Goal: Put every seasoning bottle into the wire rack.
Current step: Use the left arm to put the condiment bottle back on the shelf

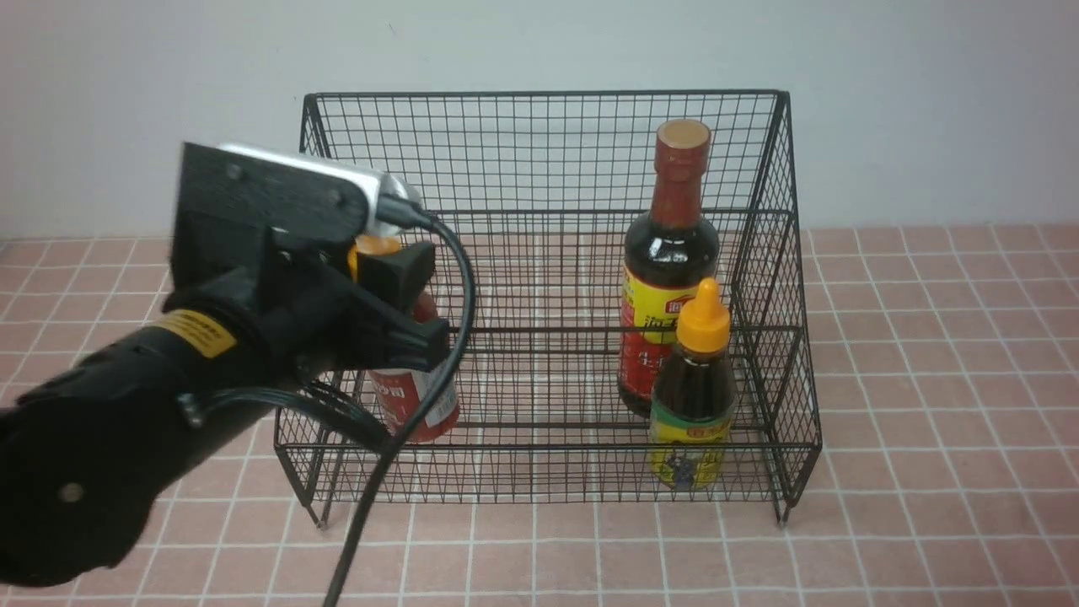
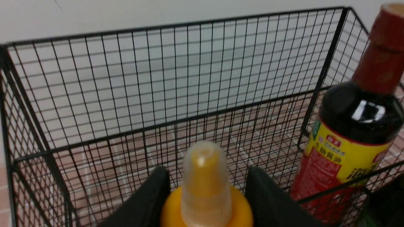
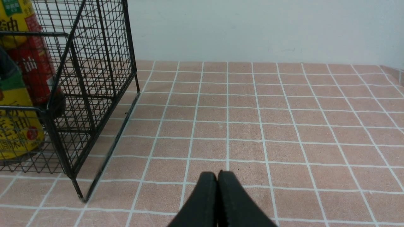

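L gripper part-closed, gripping the small red-sauce bottle w/ yellow nozzle cap at neck. Btl tilted, top leaning left, below jaws, inside black wire-mesh rack, left end. R gripper shut, empty.

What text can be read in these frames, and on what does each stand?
"生抽酱油": red panel of the tall soy-sauce bottle label.
"油": same label, right wrist view.
Unreadable, cut by wires: the small dark bottle label.
Blurred: the red-sauce bottle label.
Too small: the yellow sticker on the left arm.
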